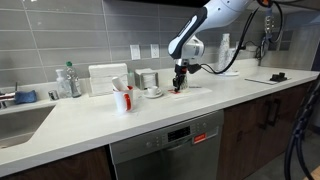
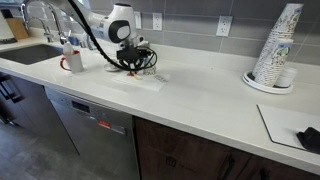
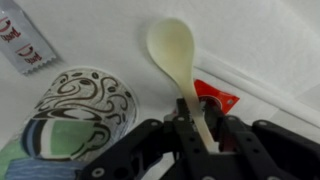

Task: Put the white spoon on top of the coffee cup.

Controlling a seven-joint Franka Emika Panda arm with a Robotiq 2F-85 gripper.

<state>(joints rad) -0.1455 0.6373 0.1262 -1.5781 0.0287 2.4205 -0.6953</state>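
Observation:
My gripper point(image 3: 200, 125) is closing on the handle of the white spoon point(image 3: 172, 45), whose bowl points away over the white counter. In the wrist view the pale coffee cup point(image 3: 80, 110), printed with black swirls and a green-teal mark, sits at the lower left, beside the spoon and apart from it. A small red packet point(image 3: 215, 97) lies under the spoon's handle. In both exterior views the gripper point(image 1: 180, 86) point(image 2: 134, 66) hangs low over the counter; the spoon is too small to make out there.
A red-and-white mug point(image 1: 122, 98) point(image 2: 72, 62) stands on the counter beside the sink. A white packet with red marks point(image 3: 22, 45) lies at the upper left of the wrist view. A stack of paper cups point(image 2: 275, 50) stands far along the counter.

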